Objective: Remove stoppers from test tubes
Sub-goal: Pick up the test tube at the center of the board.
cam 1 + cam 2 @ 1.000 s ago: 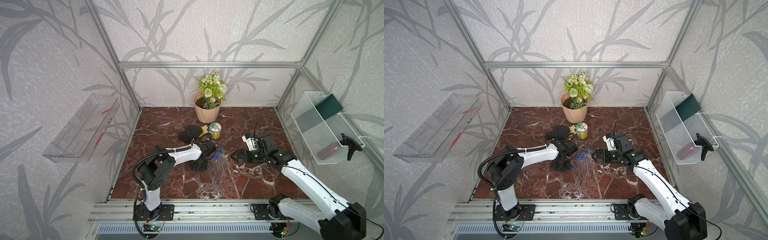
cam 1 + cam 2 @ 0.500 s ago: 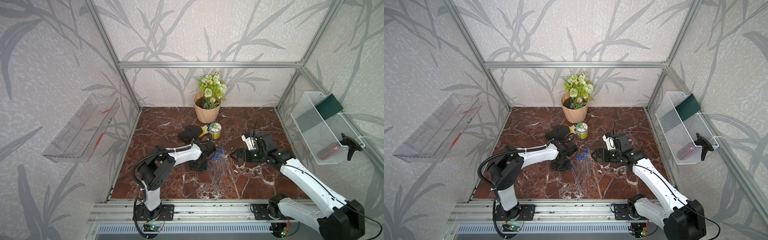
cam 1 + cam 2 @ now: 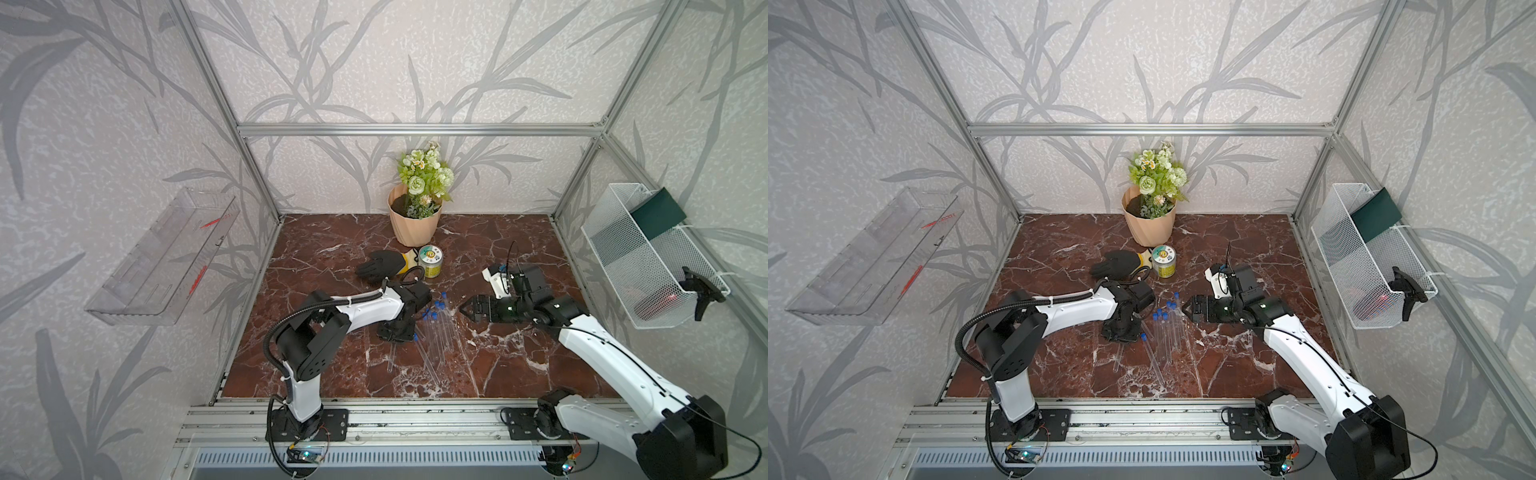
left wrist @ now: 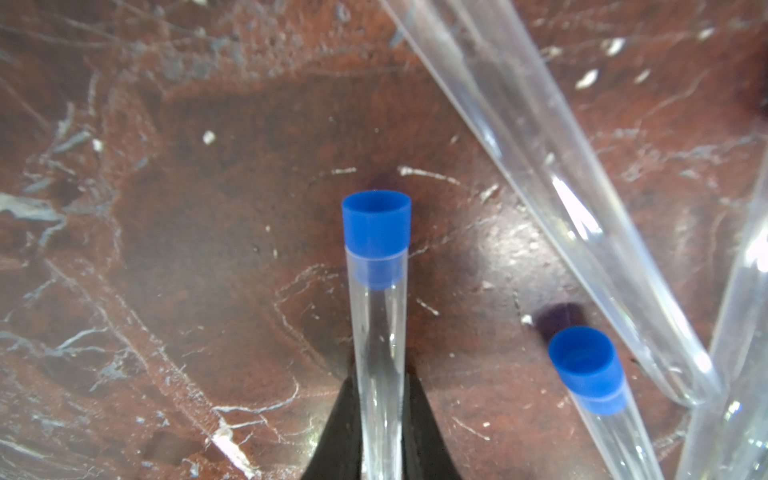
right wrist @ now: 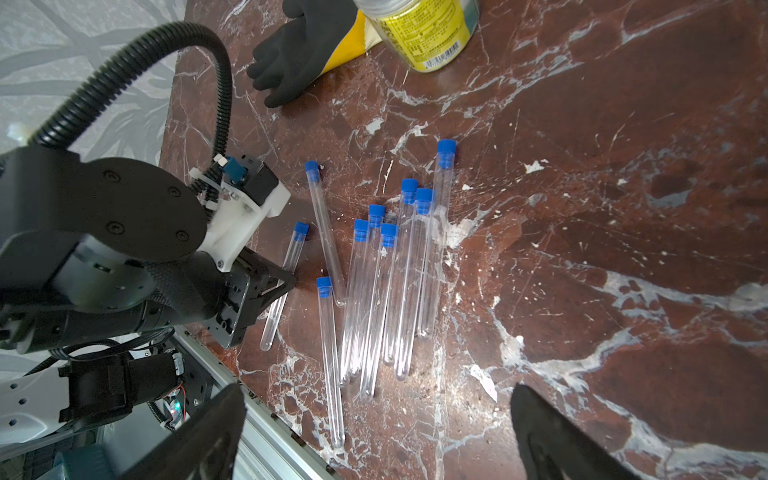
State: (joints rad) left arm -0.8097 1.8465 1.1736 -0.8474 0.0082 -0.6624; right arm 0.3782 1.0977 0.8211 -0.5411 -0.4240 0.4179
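Gripping one test tube (image 4: pixel 378 353) partway along its clear body, the left gripper (image 4: pixel 380 388) is clenched on the glass, with its two black fingers (image 4: pixel 340 436) pressed against opposite sides. The tube's blue stopper (image 4: pixel 376 224) is seated in the mouth, at the end pointing away from the wrist. Whether the tube rests on the red-brown marble table (image 4: pixel 166 208) or sits just clear of it cannot be told. A second stoppered tube (image 4: pixel 602 415) lies just beside it.

In the right wrist view, eight further test tubes (image 5: pixel 411 291) lie flat near the middle of the table. Most form a loose, roughly parallel bundle, some overlapping, and each is capped by one of the blue stoppers (image 5: pixel 446 151). The grasped tube sits at the side of the group nearest the left arm.

The right gripper (image 3: pixel 467 309) hovers near the capped ends, apart from them, with its jaws spread wide and nothing between them.

Behind the tubes lie a black glove (image 3: pixel 380 266) with a yellow cuff and, just beside it, a small jar (image 3: pixel 430 259) with a yellow label. A potted plant (image 3: pixel 415 224) stands at the back wall.
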